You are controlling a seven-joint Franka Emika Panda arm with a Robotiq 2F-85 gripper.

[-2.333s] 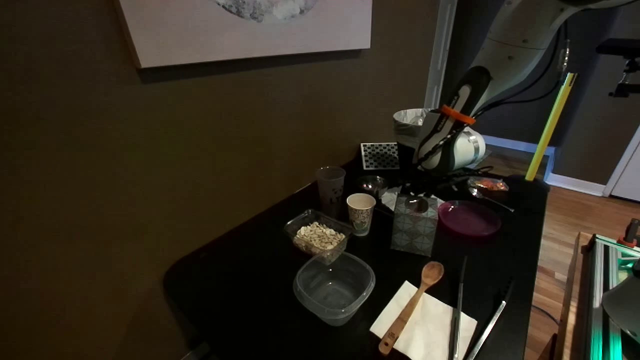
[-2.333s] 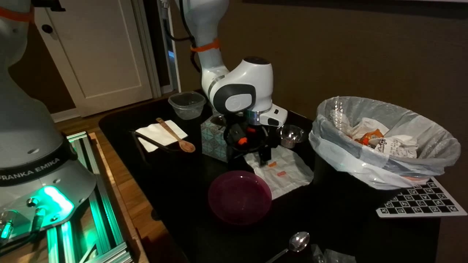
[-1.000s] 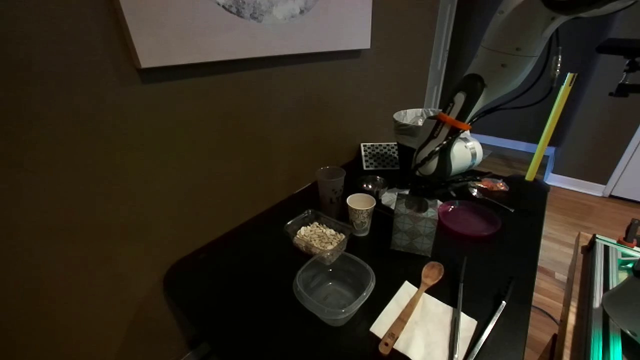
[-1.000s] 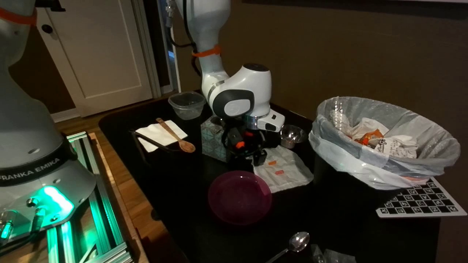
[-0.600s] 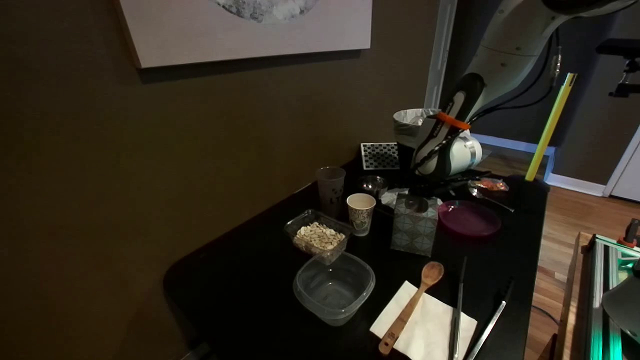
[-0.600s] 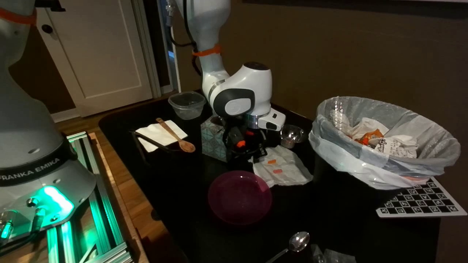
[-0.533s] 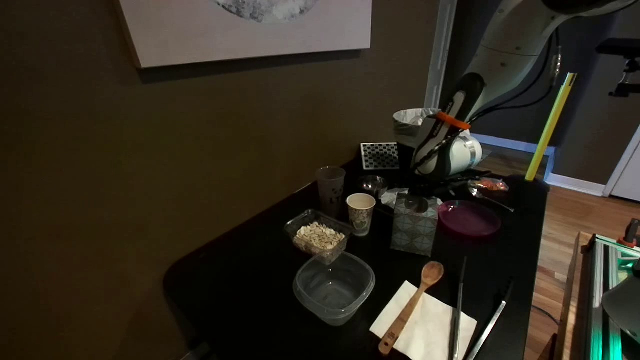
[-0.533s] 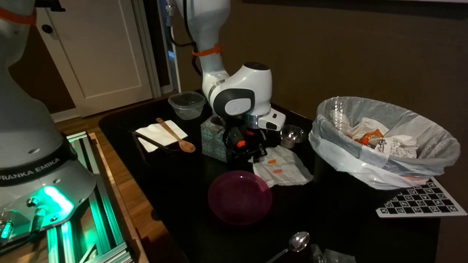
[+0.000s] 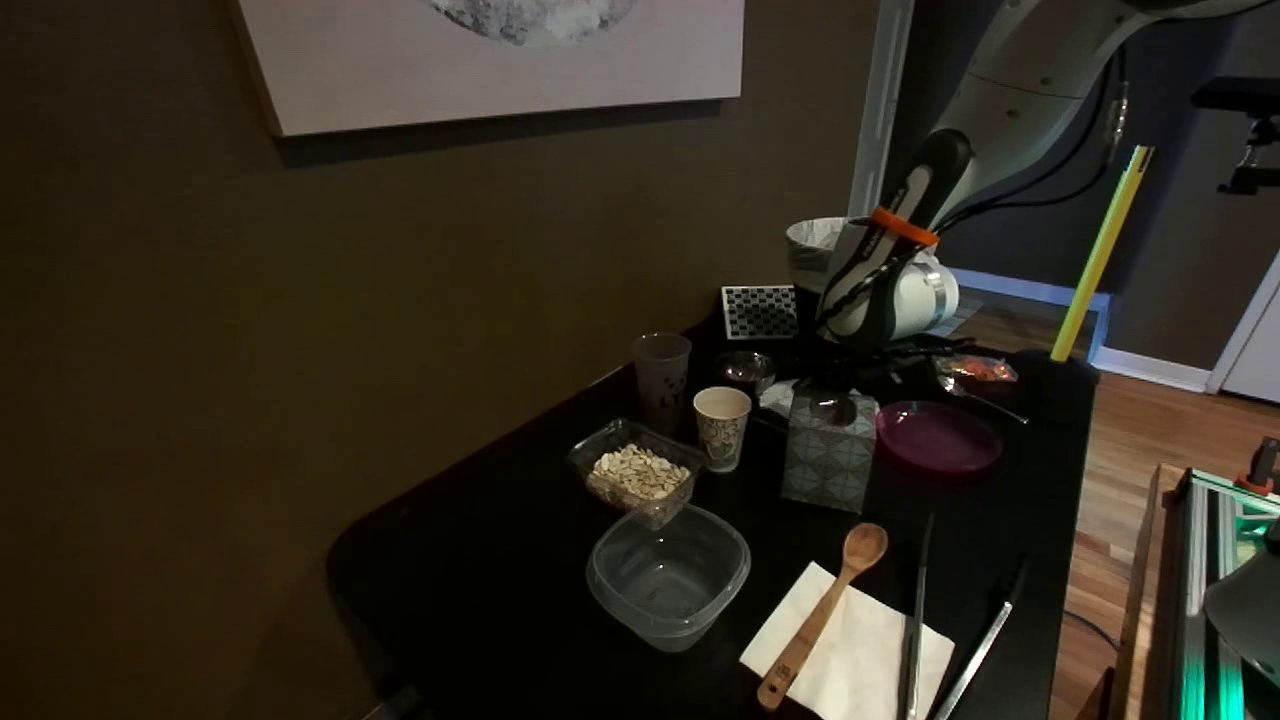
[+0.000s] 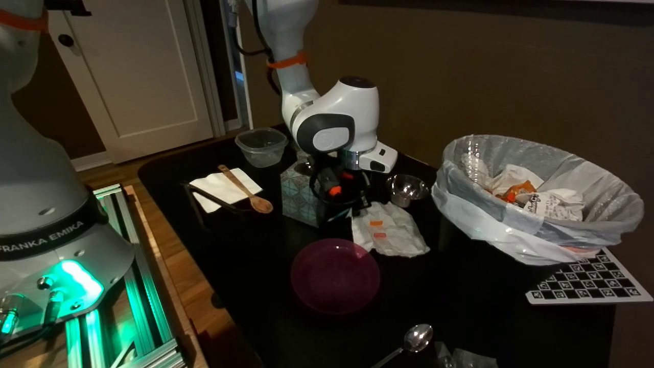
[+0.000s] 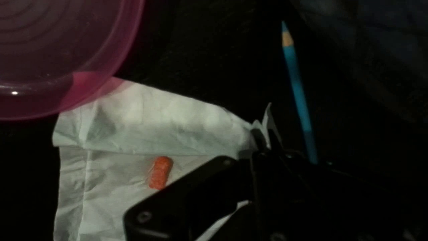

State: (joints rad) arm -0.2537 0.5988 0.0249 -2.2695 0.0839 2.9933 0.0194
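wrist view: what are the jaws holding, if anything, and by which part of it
The white paper, pinched at a crumpled bit of its edge; whether that is a corner can't be told.

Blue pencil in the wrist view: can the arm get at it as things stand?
Probably not: the fingers look shut on the white paper, though the blue pencil appears close beside them.

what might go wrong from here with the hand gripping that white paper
The hand pinches one edge of the white paper. What look like orange pieces on it may slide off if it lifts or tilts. A paper corner shows through the rim of the pink plate, apparently beneath it, so a pull could drag the plate. The blue pencil lies close by the hand and might get nudged.
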